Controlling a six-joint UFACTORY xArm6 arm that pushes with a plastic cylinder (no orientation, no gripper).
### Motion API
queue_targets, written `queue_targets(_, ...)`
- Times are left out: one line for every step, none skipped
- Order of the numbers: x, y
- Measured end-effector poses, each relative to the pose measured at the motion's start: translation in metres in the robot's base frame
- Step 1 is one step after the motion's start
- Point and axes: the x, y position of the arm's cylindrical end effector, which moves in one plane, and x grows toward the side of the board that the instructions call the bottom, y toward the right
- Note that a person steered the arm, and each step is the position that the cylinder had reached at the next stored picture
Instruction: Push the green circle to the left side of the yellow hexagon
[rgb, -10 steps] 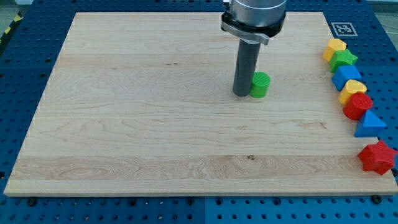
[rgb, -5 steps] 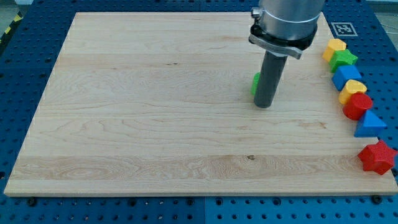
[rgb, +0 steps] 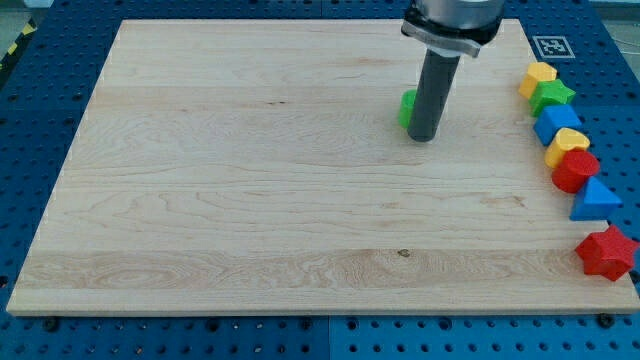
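- Rod planted upright on the table (rgb: 250, 200), my tip (rgb: 422, 138) down on the wood, right of centre and toward the view's top.
- Green circle (rgb: 406, 108) peeking out from behind the rod, only a sliver showing on the rod's left edge; appears touching or just beside it, exact contact hidden.
- Key relation: green circle to the view's left and slightly toward the top of my tip, so the tip sits on the wrong side for a rightward shove.
- No fingers on this rig, just the bare rod; nothing gripped, nothing to open or close, only sliding contact.
- Two yellow blocks in the column along the view's right edge: upper yellow hexagon (rgb: 538, 78) at the very top, touching the green star (rgb: 552, 95) below it; a lower yellow block (rgb: 567, 145) wedged between the blue block (rgb: 556, 122) and the red block (rgb: 574, 170).
- Which yellow one counts as the target: cannot tell for sure; the upper one reads more clearly as a hexagon.
- Either way, target well apart to the view's right of the green circle, with open wood between.
- Blue triangle (rgb: 597, 199) and red star (rgb: 606, 252) further down the column, out of the way.
- Judgement: tip needs to get round to the circle's left flank, then drive right, stopping just short of the column.
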Motion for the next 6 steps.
queue_targets(-0.012,0.000)
queue_targets(-0.022,-0.006)
queue_targets(-0.022,-0.019)
queue_targets(-0.023,-0.035)
queue_targets(-0.035,-0.035)
queue_targets(-0.043,-0.013)
